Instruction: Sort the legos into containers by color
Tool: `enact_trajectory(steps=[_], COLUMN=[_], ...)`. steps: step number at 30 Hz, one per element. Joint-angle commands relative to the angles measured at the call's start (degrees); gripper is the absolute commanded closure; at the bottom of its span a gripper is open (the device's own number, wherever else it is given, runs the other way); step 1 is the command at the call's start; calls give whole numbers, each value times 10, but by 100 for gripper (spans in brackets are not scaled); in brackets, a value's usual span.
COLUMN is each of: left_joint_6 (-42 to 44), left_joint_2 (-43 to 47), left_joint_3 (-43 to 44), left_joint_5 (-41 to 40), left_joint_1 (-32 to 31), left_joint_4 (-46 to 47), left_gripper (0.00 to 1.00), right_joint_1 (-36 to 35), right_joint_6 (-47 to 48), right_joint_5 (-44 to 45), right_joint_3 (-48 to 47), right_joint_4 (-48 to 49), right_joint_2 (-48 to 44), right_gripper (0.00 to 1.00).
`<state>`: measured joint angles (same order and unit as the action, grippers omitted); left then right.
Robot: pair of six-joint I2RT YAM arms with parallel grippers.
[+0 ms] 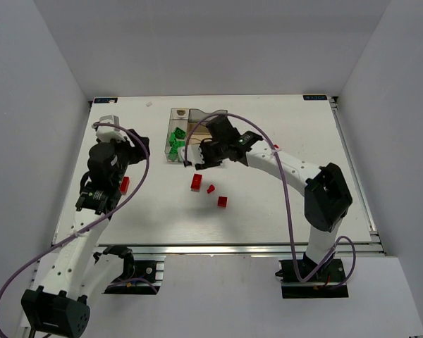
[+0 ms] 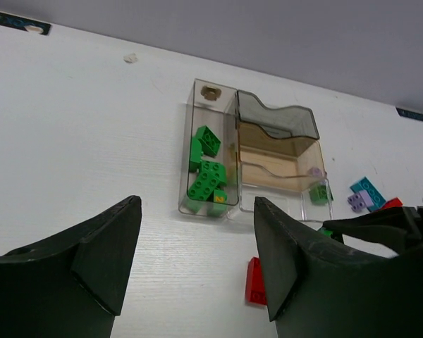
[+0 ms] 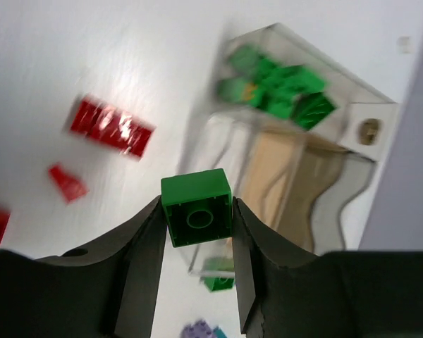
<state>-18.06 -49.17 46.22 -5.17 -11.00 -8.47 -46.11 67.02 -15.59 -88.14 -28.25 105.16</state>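
My right gripper [image 3: 196, 215] is shut on a green lego [image 3: 196, 206], held just above the near edge of the clear brown-tinted containers tray [image 3: 317, 176]. Several green legos [image 3: 278, 84] lie in its long narrow compartment [image 2: 208, 169]. One more green lego [image 2: 319, 193] sits in a corner of a wide compartment. Red legos [image 1: 196, 182] [image 1: 211, 189] [image 1: 222, 201] lie on the table in front of the tray. My left gripper [image 2: 196, 211] hangs open and holds nothing, short of the tray, with a red lego [image 2: 254, 282] beside its right finger.
Lilac [image 2: 357, 203] and light blue [image 2: 370, 190] legos and a red one [image 2: 391, 204] lie right of the tray. Another red lego [image 1: 125, 184] rests beside the left arm. In the top view my right gripper [image 1: 197, 162] is at the tray's [image 1: 218, 113] near end.
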Motion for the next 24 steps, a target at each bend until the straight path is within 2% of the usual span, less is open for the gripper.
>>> enact_trajectory(steps=[1,6,10,13,16,20,22,23,24], left_joint_6=[-1,5,8,10,12,10,11,11,11], left_joint_2=[29,32,28,23,19,14,12,10,10], left_joint_3=[-11,-10,-12,-10,-11,-10,-10,-10,-10], left_joint_5=[-62,-82,-89,-90,-85,-75,-72,-70,-70], left_joint_1=[2,2,2,2,2,2,2,2,2], left_joint_4=[13,10,10,8,8,10,10,10,10], left_gripper=[25,25,25,25,25,25,25,25,25], right_joint_1=[-14,-14,-15,-13,-7,0,3,5,7], right_joint_6=[-176,-341,-373,-369,-365,-362,-363,-368,-371], right_joint_5=[11,87,143,153,180,162,138,127,123], right_joint_3=[-9,-118,-205,-229,-235,-216,-219,-222,-224], right_joint_4=[175,274,331,357,377,400,404,402,401], right_joint_2=[-4,92,175,216,238,248,259,262,266], right_gripper=[99,95,92,87,77,53,45,37,36])
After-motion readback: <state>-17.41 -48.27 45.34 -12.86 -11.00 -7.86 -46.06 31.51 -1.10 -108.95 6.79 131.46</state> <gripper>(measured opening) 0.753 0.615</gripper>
